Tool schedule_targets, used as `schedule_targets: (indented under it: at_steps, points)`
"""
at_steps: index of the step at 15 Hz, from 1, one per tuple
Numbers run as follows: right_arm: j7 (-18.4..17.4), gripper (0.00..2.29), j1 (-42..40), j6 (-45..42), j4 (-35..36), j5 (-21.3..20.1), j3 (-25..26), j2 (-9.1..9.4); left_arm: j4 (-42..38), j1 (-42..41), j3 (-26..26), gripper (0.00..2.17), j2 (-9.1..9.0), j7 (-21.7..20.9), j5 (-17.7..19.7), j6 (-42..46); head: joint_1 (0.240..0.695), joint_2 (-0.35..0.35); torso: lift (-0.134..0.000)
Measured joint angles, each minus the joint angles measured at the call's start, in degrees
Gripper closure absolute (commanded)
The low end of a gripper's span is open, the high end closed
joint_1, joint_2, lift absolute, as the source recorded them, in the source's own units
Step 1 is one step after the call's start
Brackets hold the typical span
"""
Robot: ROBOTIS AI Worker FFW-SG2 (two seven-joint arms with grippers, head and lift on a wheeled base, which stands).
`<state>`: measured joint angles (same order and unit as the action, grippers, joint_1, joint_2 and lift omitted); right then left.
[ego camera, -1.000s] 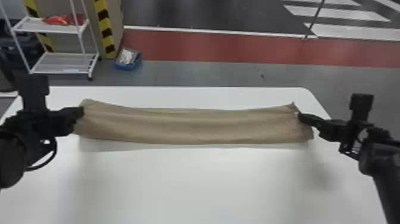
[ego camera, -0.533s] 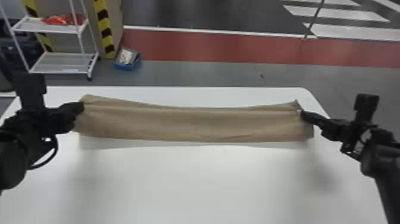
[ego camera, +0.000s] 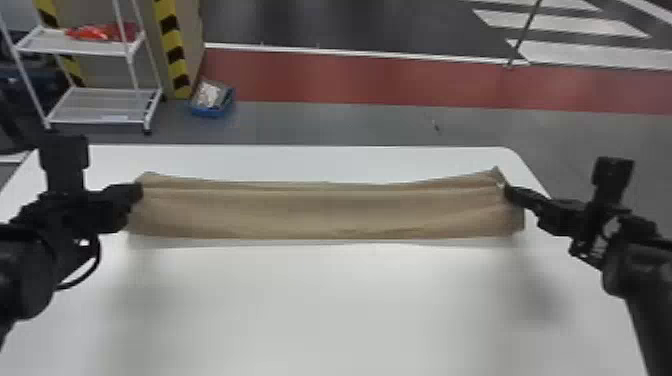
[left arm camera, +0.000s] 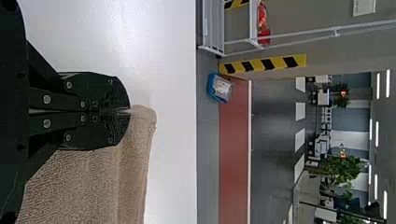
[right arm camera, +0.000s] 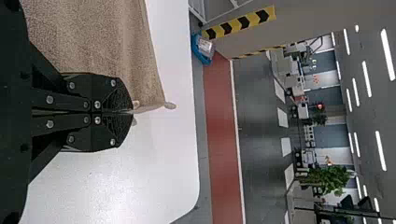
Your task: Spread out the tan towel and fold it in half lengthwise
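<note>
Fingers together on both sides, L gripper [left arm camera: 129,111] and R gripper [right arm camera: 132,112] each clamped on tan towel [ego camera: 325,212], one per short end, nearer its far edge. Near part of white table [ego camera: 340,310] bare, w/ soft shadows on it. Towel is beyond that, a long strip stretched L to R btwn grippers, shallow sag mid-span, few creases along its length. Small corner pokes up past R fingertips. Looks held a bit over tbl; can't tell if lower edge touches, nor if cloth is single or doubled.

Step (my guess): spreading, cloth held taut pre-fold. Next move prob. needs both arms in sync, same height, even tension, lay lower edge flat, then carry held edge over to the opposite long edge. Risk: R corner slips or folds under, edges misalign.

Far side: tbl's back edge, then floor w/ blue bin [ego camera: 212,102], white shelf rack [ego camera: 97,120] at L.
</note>
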<state>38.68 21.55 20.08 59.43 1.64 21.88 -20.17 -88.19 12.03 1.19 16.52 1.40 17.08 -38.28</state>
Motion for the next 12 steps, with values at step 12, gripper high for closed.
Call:
schedule_targets:
  at_steps: [12]
  points:
    - [-1.5,1.48,-0.2,-1.2,-0.9,1.7,1.2,0.35,2.4,-0.3,0.2,1.24,0.0,-0.5,0.4,4.7,0.695,-0.14,-0.128]
